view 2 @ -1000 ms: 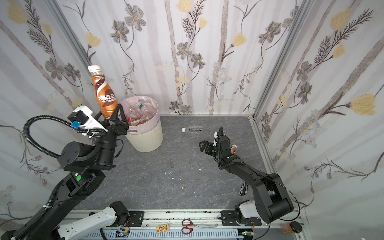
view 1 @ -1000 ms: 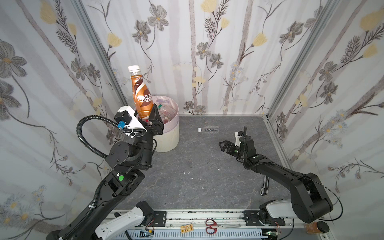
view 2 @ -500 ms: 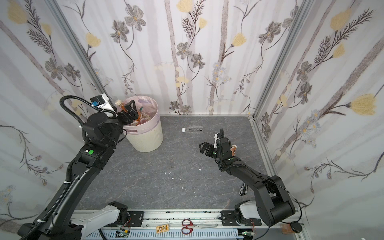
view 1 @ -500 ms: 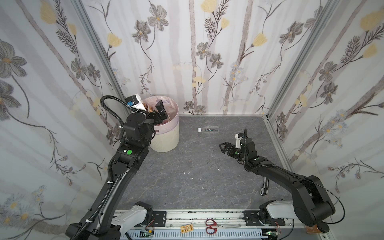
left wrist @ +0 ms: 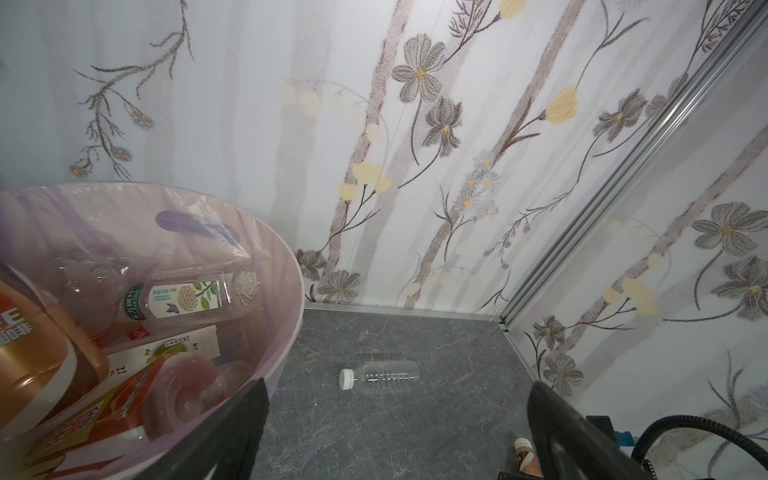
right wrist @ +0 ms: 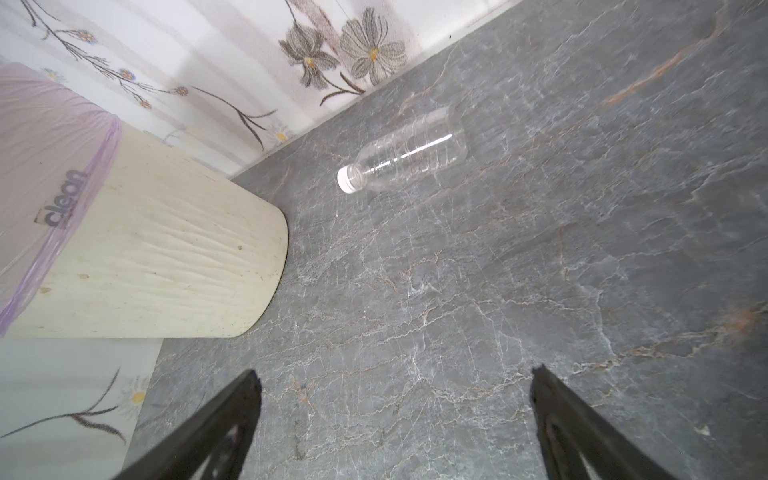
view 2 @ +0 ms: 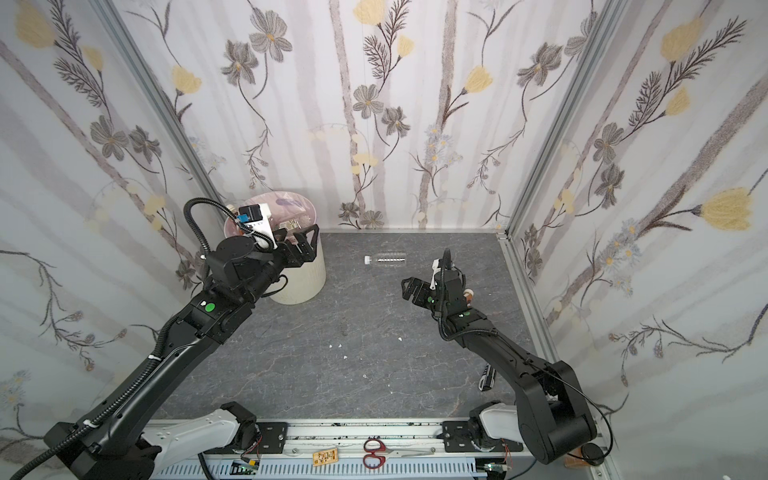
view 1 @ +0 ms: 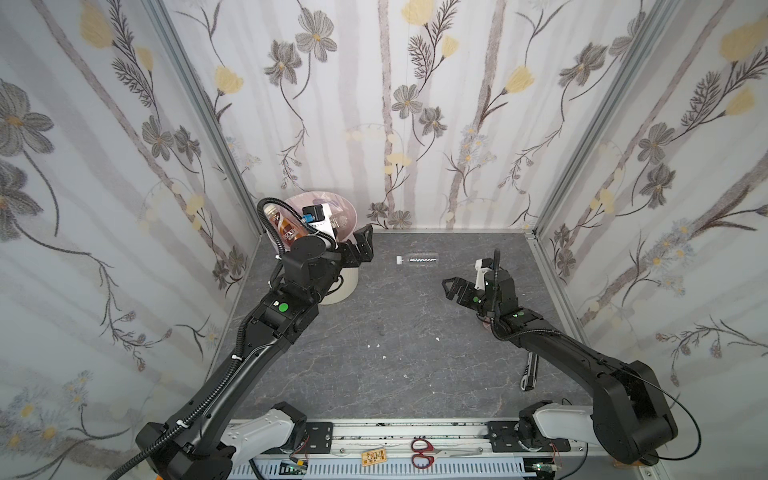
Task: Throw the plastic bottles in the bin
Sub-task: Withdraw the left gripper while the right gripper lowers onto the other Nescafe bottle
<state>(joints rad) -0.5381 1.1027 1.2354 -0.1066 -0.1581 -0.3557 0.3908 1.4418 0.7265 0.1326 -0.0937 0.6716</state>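
Right wrist view: clear bottle lies ahead of the wide-apart right end effector.

open floor around bottle, bin at left

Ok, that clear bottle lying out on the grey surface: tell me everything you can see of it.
The clear bottle is small, see-through plastic with no label, ribbed rings round its body and a white screw cap on. It looks empty and undented. It lies on its side on the grey marbled surface near the back wall, with the cap pointing towards the bin and a clear gap between them. Nothing but the surface touches it.
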